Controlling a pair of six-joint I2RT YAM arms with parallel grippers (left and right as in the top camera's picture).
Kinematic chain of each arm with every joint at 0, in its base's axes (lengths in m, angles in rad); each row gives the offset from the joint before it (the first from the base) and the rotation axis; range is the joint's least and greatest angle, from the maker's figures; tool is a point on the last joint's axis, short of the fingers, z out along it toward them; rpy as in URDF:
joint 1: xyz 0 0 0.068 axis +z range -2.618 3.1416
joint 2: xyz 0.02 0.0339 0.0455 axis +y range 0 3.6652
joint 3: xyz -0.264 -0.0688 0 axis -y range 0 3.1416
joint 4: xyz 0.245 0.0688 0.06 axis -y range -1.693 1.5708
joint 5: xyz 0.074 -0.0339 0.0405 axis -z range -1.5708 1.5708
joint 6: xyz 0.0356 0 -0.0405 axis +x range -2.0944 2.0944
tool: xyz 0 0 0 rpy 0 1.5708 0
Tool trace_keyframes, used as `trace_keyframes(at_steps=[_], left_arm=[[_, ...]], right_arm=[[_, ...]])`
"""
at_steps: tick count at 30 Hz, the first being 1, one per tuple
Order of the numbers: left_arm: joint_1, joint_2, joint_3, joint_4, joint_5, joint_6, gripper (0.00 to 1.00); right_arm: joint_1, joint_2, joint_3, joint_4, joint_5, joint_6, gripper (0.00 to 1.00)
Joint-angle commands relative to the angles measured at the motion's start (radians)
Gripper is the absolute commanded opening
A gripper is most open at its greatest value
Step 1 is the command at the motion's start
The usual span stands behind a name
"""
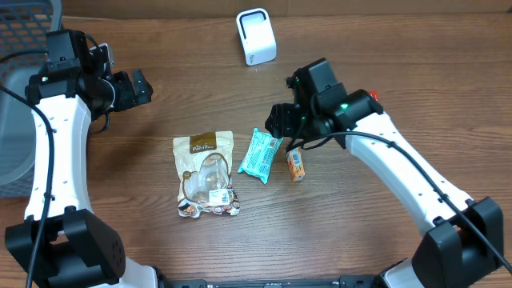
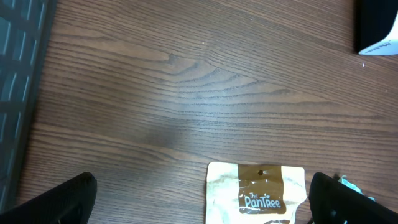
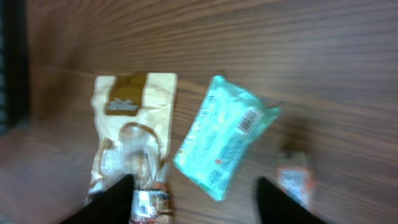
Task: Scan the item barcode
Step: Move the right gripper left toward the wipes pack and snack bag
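Three items lie on the wooden table: a tan and brown Pantree pouch (image 1: 206,174) (image 2: 258,193) (image 3: 130,124), a teal packet (image 1: 260,154) (image 3: 224,137) with a barcode label facing up, and a small orange packet (image 1: 296,164) (image 3: 295,180). The white scanner (image 1: 256,36) (image 2: 376,25) stands at the back. My right gripper (image 1: 276,122) (image 3: 199,202) hovers open above the teal packet, holding nothing. At the far left my left gripper (image 1: 142,86) (image 2: 202,199) is wide open and empty, just behind the pouch's top edge.
A grey basket (image 1: 16,120) (image 2: 18,93) sits at the table's left edge, beside the left arm. Bare wood lies between the scanner and the three items.
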Motion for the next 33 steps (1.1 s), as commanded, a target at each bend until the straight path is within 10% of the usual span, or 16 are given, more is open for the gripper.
trace_keyframes(at_steps=[1, 20, 33], left_arm=[[-0.002, 0.000, 0.003, 0.000, -0.006, -0.009, 1.00], [-0.002, 0.000, 0.003, 0.001, -0.006, -0.009, 1.00], [-0.002, 0.000, 0.003, 0.001, -0.006, -0.009, 1.00]], right_arm=[[0.045, 0.038, -0.038, 0.010, -0.011, 0.143, 0.52], [0.302, 0.124, -0.194, 0.184, 0.470, 0.535, 0.59], [0.302, 0.139, -0.320, 0.496, 0.606, 0.531, 0.65]])
